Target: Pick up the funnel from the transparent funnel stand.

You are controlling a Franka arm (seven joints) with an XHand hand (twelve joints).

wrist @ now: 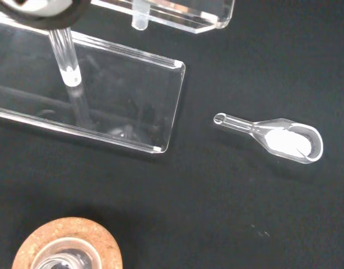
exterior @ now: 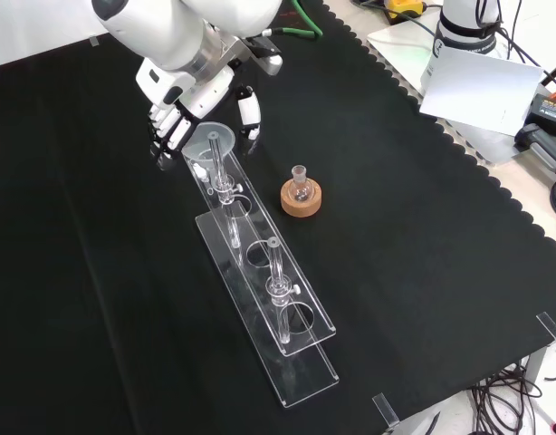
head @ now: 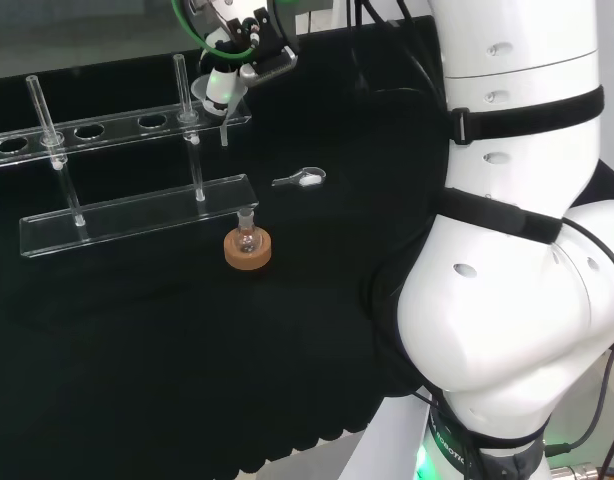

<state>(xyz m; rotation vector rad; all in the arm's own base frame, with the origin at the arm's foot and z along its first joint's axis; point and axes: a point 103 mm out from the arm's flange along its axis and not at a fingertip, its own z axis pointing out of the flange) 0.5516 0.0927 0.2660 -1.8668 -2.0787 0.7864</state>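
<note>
Front view: hand [exterior: 183, 113] sits at the far end of the stand [exterior: 301, 349], fingers [exterior: 169, 127] on one side of the funnel [exterior: 211, 139], thumb on the other — curled toward it, but I can't tell if they're touching yet. Funnel is seated in the end hole of the upper shelf, stem hanging down through it. Head view puts the hand over the stand's right end. Flask [exterior: 301, 177] on its cork ring [exterior: 301, 199] stands just beside the stand; a small clear scoop [wrist: 273, 136] lies apart on the cloth. Looks like the grasp step — not lifted. Next move likely needs the fingers closed on the rim, then a straight vertical pull so the stem clears the hole without tipping the stand.
</note>
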